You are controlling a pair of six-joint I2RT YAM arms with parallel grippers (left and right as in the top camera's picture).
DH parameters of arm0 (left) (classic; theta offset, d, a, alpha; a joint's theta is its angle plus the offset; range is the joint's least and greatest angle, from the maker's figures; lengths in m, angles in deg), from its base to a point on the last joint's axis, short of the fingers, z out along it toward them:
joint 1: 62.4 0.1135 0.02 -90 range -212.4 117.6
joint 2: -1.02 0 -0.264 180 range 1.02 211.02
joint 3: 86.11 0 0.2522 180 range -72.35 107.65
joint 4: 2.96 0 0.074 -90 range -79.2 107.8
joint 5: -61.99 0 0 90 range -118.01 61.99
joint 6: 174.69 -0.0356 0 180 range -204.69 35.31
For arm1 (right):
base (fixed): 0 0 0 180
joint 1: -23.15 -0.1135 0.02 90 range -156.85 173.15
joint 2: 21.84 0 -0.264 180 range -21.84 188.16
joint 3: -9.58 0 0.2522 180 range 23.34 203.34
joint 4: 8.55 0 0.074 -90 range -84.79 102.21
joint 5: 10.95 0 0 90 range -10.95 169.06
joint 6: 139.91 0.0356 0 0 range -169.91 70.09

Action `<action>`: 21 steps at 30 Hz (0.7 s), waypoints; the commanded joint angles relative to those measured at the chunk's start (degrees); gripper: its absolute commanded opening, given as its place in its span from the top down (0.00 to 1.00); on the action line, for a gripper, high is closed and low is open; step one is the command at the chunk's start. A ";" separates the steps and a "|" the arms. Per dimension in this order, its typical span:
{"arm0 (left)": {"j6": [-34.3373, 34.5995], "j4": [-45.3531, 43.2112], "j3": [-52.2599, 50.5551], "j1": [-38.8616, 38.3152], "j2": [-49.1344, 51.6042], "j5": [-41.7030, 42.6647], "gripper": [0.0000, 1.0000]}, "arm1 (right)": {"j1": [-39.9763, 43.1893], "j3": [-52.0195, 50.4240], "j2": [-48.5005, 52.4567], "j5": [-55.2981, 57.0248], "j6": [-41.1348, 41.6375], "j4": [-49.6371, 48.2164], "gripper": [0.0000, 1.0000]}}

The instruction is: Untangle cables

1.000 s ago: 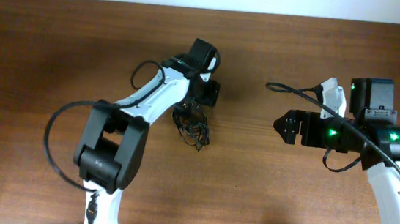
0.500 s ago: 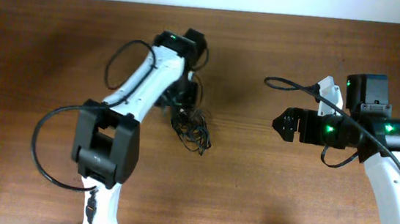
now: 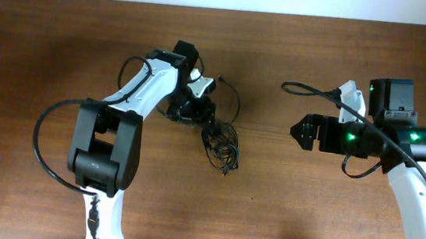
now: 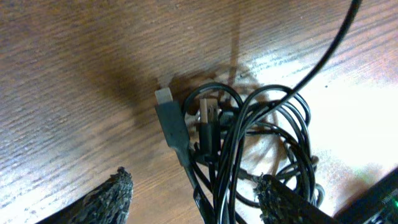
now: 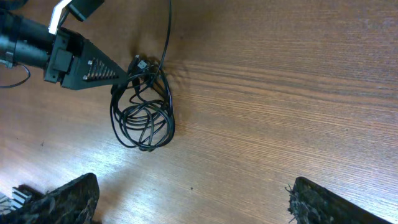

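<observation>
On worktop (image 3: pixel 39 48), near centre: cables (image 3: pixel 223 144) bunched in loose black knot, two plug ends sticking out, one strand looping away. At knot's upper-left edge: left gripper (image 4: pixel 193 180), fingers apart, straddling cords. Well apart to right: right gripper (image 5: pixel 191 185), fingers spread wide, empty.

White arms (image 3: pixel 144 89) with black joint housings (image 3: pixel 104 152), looped black wiring (image 3: pixel 37 138), green lights (image 3: pixel 350 138), rough black fingers (image 4: pixel 112 196).

The cables (image 3: pixel 222 144) are black, and one plug (image 4: pixel 163 96) is dark grey with a silvery tip. The bench (image 3: pixel 46 56) under the cables is reddish-brown wood with fine darker grain. Right of the cables, the right arm (image 3: pixel 416 210) is white and black, dotted with green lights.
</observation>
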 commanded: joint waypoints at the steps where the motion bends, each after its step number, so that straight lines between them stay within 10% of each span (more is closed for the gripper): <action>1: 1.60 1.25 1.01 -0.92 -0.35 1.64 0.36 | 0.13 0.79 0.04 0.31 -0.66 0.04 0.01; 8: 11.61 -3.06 -4.59 -4.24 -0.28 -7.34 0.68 | 0.13 0.79 0.04 0.31 -0.68 0.70 0.01; 10: 12.41 -5.51 -4.70 -4.24 -0.35 -6.32 1.00 | 0.13 0.79 0.04 0.28 -0.66 0.68 0.01; 15: 1.40 -2.34 7.39 -1.55 -6.73 13.20 1.00 | 0.02 0.79 0.04 -11.47 0.42 -4.72 0.00; 21: 2.40 -4.31 13.55 0.66 -18.88 15.78 1.00 | -13.81 0.79 4.09 -1.14 24.63 -21.16 0.27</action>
